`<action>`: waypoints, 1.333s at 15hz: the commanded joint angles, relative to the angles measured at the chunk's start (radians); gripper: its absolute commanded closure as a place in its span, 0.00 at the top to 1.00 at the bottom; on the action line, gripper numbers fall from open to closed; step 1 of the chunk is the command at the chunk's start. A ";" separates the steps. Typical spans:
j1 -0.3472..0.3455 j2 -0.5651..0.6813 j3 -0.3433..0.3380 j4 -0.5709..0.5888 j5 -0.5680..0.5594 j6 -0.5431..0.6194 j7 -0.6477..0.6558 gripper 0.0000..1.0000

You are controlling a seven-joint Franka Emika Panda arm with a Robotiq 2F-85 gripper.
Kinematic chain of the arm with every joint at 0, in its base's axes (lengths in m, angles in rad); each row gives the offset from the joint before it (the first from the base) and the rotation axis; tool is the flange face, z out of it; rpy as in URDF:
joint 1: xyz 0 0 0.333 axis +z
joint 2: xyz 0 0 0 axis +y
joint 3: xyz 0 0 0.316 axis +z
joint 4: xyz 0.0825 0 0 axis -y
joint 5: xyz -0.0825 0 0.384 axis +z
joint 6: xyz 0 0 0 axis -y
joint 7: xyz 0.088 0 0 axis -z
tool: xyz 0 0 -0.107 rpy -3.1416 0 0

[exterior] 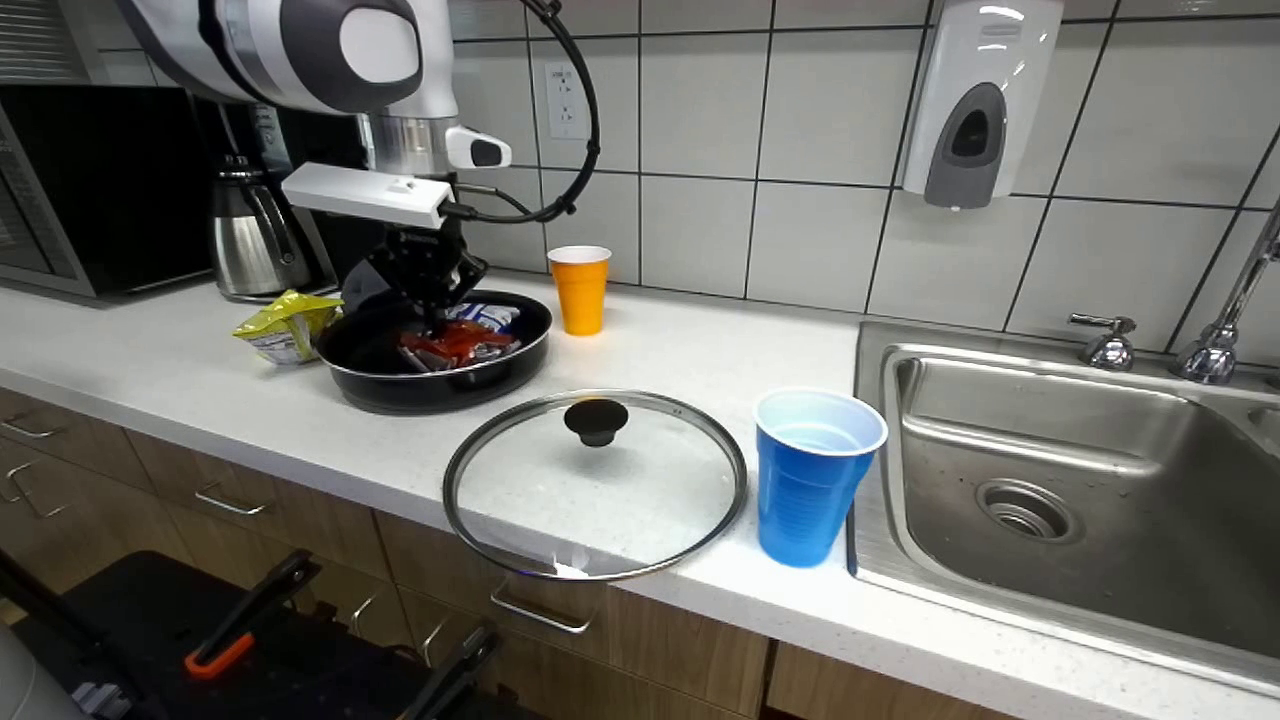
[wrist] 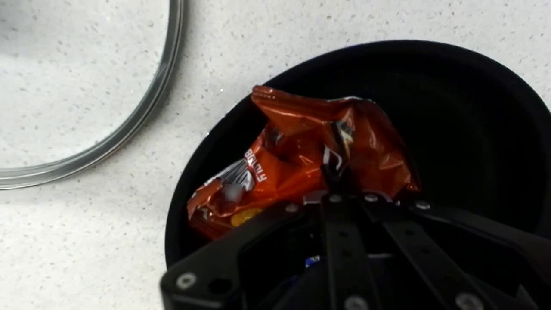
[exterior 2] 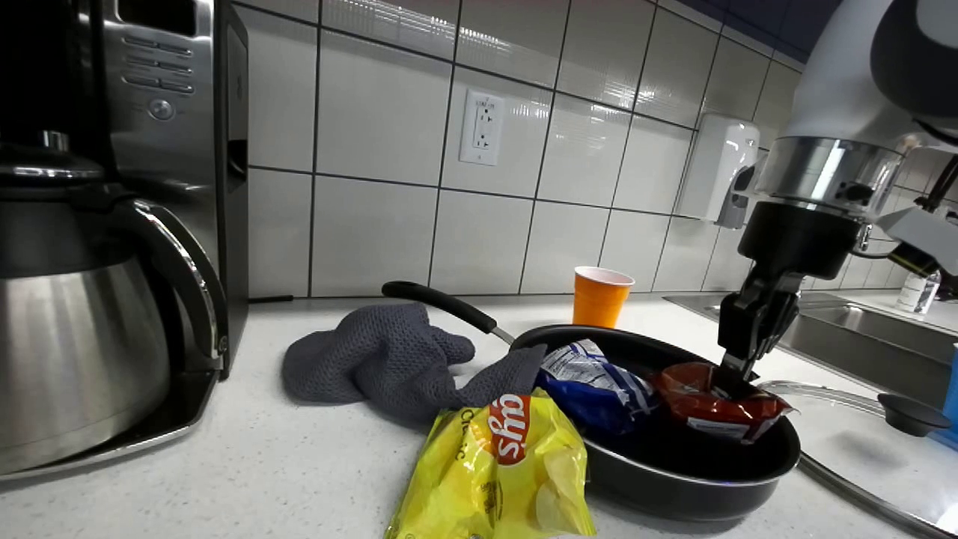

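My gripper point(wrist: 338, 172) reaches down into the black pan point(exterior: 440, 393) and is shut on a crumpled red-orange snack bag point(wrist: 292, 172). The foil creases around the fingertips, which are partly hidden in its folds. In an exterior view the red bag point(exterior 2: 692, 385) spreads to both sides of the fingers near the pan's rim. A blue and white bag point(exterior 2: 599, 397) lies beside it in the pan; in the wrist view only a scrap of blue shows behind the finger links. Outside the pan, against its side, leans a yellow chip bag point(exterior 2: 456, 486).
A glass lid point(exterior: 530, 490) with a black knob lies by the counter's front edge. Beside it stands a blue cup point(exterior: 808, 500), then the sink point(exterior: 1100, 420). An orange cup point(exterior: 580, 290) is behind the pan. A grey cloth point(exterior 2: 382, 359) and coffee pot point(exterior 2: 82, 359) are also near.
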 commanded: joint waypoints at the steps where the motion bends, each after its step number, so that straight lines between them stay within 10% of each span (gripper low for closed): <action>1: -0.006 0.010 0.014 0.009 -0.047 0.003 0.077 0.00; 5: -0.008 0.015 0.015 0.016 -0.087 -0.003 0.116 0.00; 6: -0.010 0.009 0.015 0.018 -0.099 -0.009 0.122 0.26; 17: -0.017 0.003 0.012 0.057 -0.172 -0.014 0.181 0.99; 20: -0.015 -0.003 0.011 0.064 -0.165 -0.017 0.174 1.00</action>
